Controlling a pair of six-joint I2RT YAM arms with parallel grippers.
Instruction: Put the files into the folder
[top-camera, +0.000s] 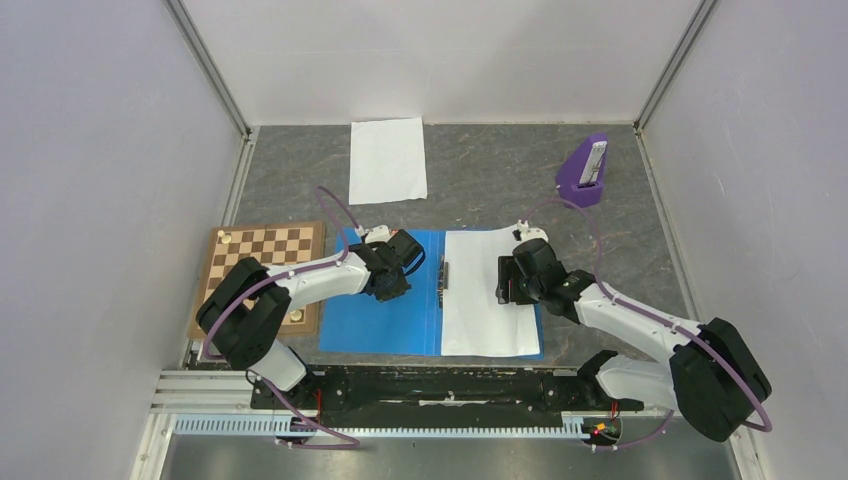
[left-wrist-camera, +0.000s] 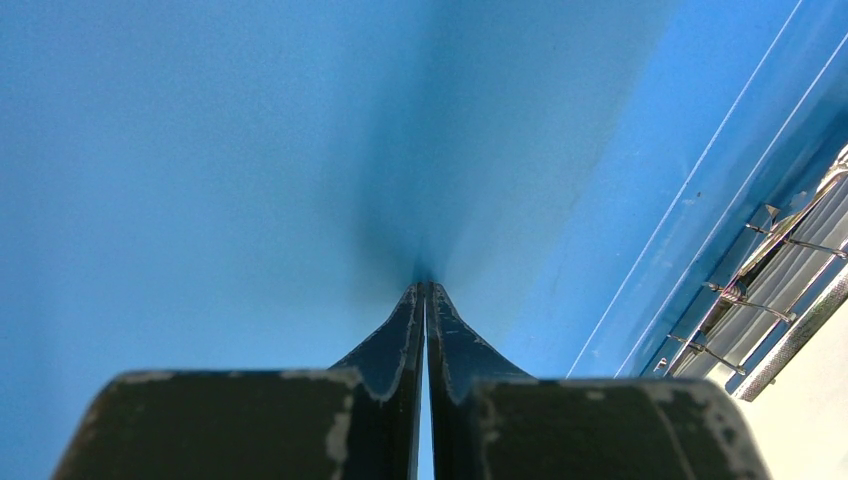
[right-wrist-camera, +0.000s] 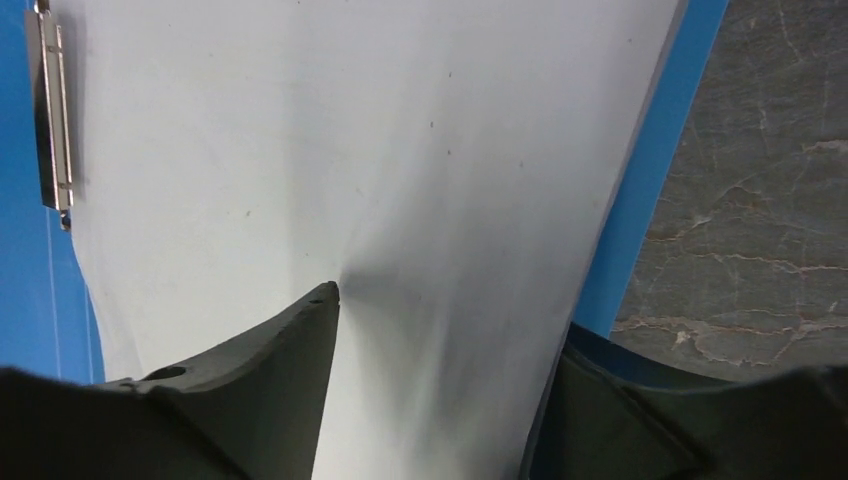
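The blue folder (top-camera: 370, 325) lies open on the table, its silver clip (top-camera: 443, 275) at the spine. One white sheet (top-camera: 480, 320) lies on its right half. A second white sheet (top-camera: 388, 160) lies apart at the back. My left gripper (top-camera: 393, 283) is shut, its tips pressed on the folder's bare left flap (left-wrist-camera: 200, 150); the left wrist view shows the gripper (left-wrist-camera: 425, 288) and the clip (left-wrist-camera: 780, 290). My right gripper (top-camera: 515, 285) is open over the sheet (right-wrist-camera: 350, 120). In the right wrist view the gripper (right-wrist-camera: 450, 310) has one finger on the paper, the other at its right edge beside the folder's rim (right-wrist-camera: 650, 150).
A brown chessboard (top-camera: 270, 255) with small pieces lies left of the folder, under my left arm. A purple stand (top-camera: 583, 175) holding a small device sits at the back right. Pale walls close in the grey table on three sides. A metal rail (top-camera: 400, 425) runs along the near edge.
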